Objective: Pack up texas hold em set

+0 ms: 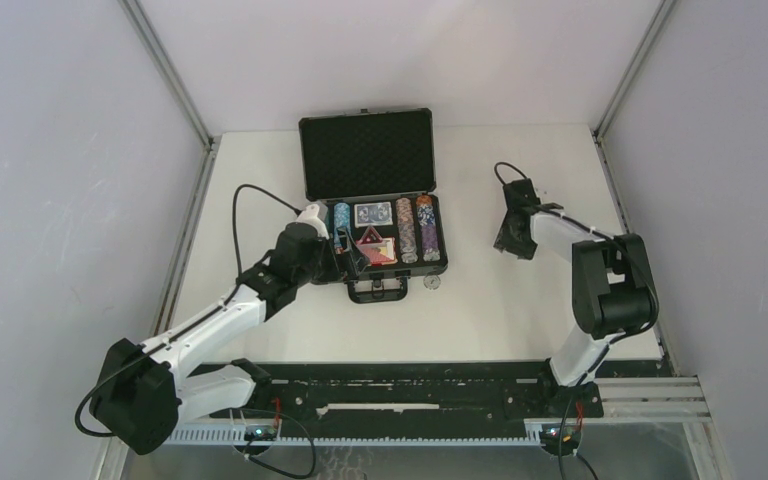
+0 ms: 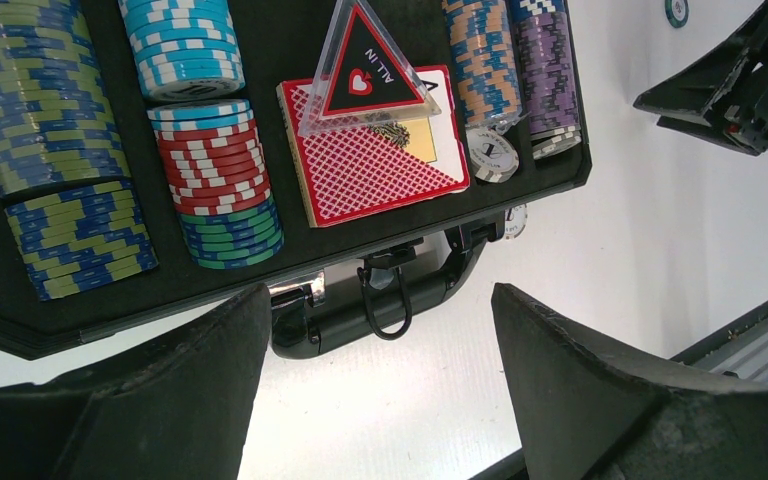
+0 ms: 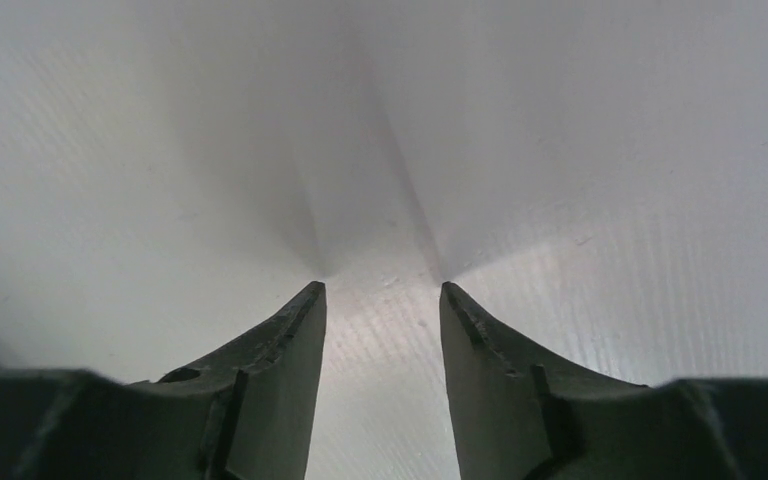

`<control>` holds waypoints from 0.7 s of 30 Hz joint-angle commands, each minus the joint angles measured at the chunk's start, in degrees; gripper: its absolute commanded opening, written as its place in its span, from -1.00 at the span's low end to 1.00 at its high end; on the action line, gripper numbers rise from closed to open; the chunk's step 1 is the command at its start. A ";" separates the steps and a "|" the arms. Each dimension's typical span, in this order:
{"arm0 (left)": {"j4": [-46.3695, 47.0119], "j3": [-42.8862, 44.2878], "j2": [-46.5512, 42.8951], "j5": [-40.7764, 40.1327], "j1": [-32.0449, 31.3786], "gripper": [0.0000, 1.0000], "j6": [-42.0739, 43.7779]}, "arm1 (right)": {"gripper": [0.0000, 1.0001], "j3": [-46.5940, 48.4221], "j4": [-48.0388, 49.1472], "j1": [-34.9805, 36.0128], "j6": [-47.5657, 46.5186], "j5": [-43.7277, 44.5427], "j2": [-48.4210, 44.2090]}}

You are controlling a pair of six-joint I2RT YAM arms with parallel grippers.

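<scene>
**Three views, one overlap at the case**

The top camera hangs high on the near side, faces the far wall [image 1: 390,50], and takes in the whole bench [image 1: 500,310]. The left wrist camera sits close behind the left claw [image 2: 375,300] at the near edge of the open briefcase [image 2: 290,268]. It looks across the handle [image 2: 400,305] toward the right. These two views share the case's near half and the right claw [image 1: 508,242]. The right wrist camera looks past its own claw at blank white from very near, probably bare bench. Its spot is hard to place in the top view.
</scene>
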 commanded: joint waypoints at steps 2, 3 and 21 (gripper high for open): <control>2.26 1.98 -0.39 -0.47 -0.16 0.72 1.50 | 0.11 3.99 3.81 -5.29 0.51 -2.06 -2.37; 2.66 1.90 -0.20 -0.55 -0.16 0.72 1.64 | 0.12 5.57 3.81 -6.38 -0.01 -1.92 -1.43; 2.86 1.61 -2.66 -3.85 -0.08 0.70 3.22 | -0.94 33.46 -6.01 -12.39 -1.73 0.77 21.60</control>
